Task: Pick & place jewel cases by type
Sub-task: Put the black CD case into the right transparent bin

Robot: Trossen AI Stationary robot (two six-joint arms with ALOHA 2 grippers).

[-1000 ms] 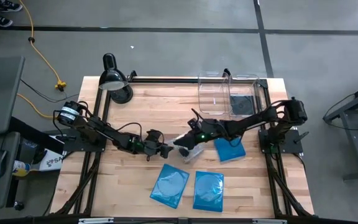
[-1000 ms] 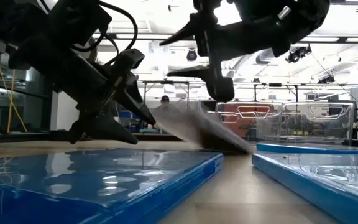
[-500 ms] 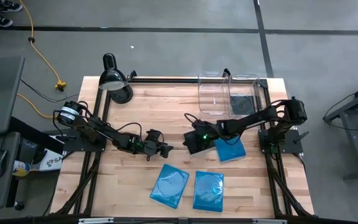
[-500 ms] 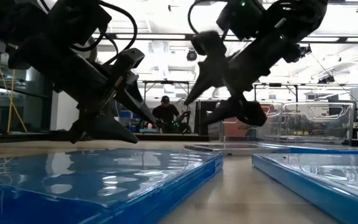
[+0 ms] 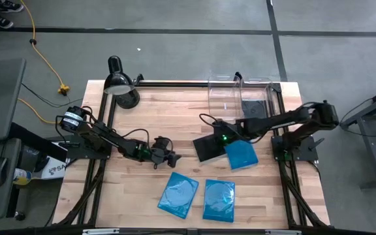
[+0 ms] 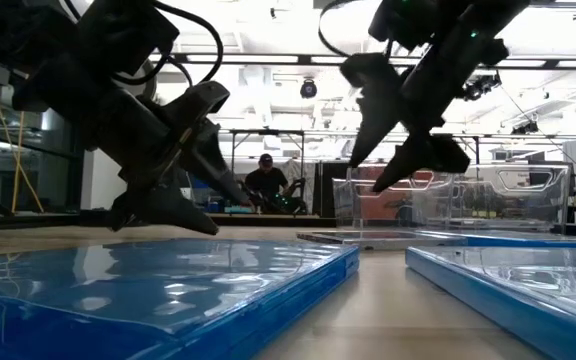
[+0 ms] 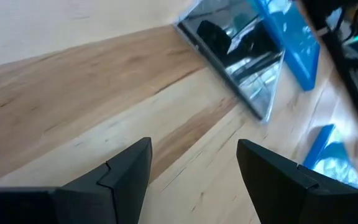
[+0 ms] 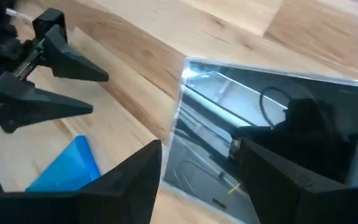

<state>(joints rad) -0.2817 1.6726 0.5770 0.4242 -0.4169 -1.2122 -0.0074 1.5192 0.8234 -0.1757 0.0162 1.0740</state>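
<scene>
The table [image 5: 149,114] is pale butcher-block wood with visible grain, a smooth satin finish. On the table, the black jewel case [image 5: 208,148] is glossy plastic with mirror-like reflections. Beside it, the blue jewel cases [image 5: 241,156] [image 5: 179,193] [image 5: 219,200] are shiny plastic. The bins [image 5: 225,99] at the table's far edge are clear, smooth plastic. Gripper fingers [image 7: 120,171] are matt black plastic.
</scene>
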